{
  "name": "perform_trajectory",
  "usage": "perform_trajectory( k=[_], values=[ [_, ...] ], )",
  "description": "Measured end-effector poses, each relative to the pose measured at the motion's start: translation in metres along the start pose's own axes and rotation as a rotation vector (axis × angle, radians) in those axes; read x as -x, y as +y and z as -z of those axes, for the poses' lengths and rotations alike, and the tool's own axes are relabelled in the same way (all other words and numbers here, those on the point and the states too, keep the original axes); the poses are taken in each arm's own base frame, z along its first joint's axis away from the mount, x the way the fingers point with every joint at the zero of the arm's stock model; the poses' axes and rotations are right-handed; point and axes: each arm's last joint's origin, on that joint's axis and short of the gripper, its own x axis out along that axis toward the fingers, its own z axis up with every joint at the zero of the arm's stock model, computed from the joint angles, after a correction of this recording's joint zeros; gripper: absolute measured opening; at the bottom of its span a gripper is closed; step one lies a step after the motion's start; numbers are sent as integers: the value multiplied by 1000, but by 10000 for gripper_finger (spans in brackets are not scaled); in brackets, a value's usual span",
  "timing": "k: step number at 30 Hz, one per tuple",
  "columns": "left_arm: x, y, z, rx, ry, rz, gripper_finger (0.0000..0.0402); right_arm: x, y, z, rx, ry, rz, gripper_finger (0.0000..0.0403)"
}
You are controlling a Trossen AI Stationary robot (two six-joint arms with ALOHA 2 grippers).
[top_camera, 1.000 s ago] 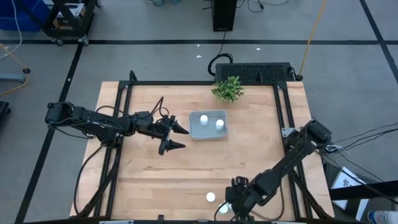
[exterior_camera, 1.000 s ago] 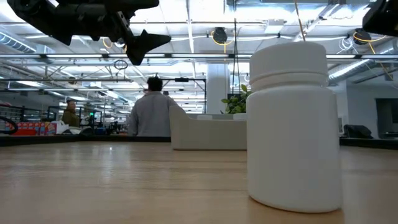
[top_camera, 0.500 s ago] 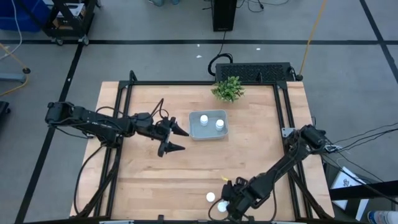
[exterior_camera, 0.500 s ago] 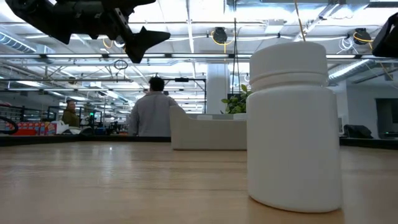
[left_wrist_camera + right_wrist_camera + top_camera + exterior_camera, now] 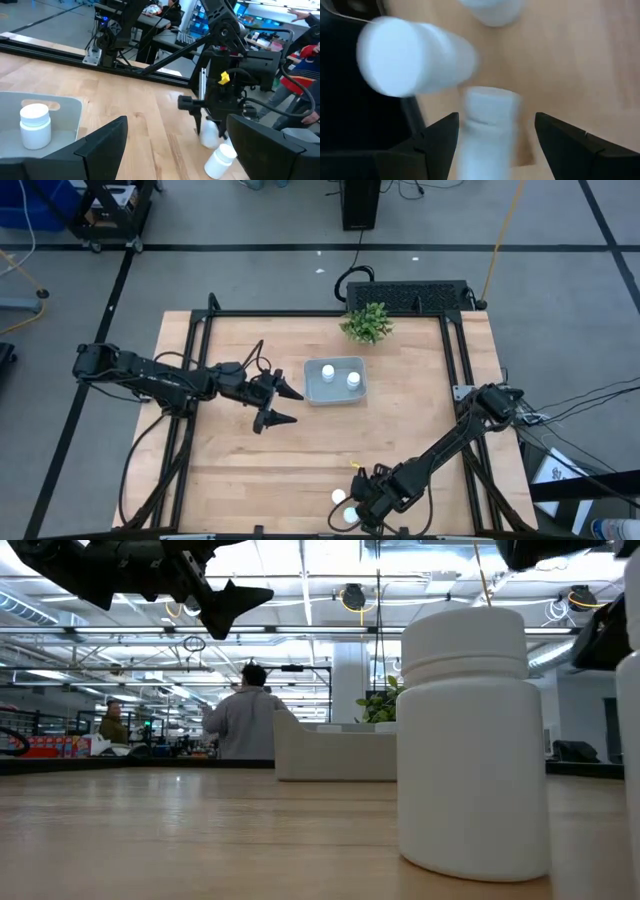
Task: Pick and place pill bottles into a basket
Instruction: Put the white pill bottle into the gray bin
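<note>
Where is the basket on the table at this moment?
In the high view the basket sits at the table's middle, just below the small plant in the picture, with the left gripper beside it.

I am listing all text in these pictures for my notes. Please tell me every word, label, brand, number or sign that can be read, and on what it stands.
No text can be read in any view.
Pill bottles: plain white, no label showing.
Basket: no marking.
Red shelf in the room: any print too small and blurred to read.
Screens behind the table: too blurred to read.
</note>
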Motion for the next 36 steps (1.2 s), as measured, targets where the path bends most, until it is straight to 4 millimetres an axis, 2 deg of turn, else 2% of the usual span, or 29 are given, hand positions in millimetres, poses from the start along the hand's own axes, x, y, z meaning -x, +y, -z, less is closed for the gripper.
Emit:
perform_trajectory(
  k=[10,19,26,36],
  values=[
    [0,0,0,2,1,-1,347,-10,-5,-2,37,1,-6,258],
    [0,0,0,7,1,0,347,-18,-14,16,257,79,38,258],
    [0,0,0,8,0,1,347,-17,-21,23,350,140,116,258],
    [0,0,0,2,0,0,347,-12,-23,29,323,157,156,258]
  ],
)
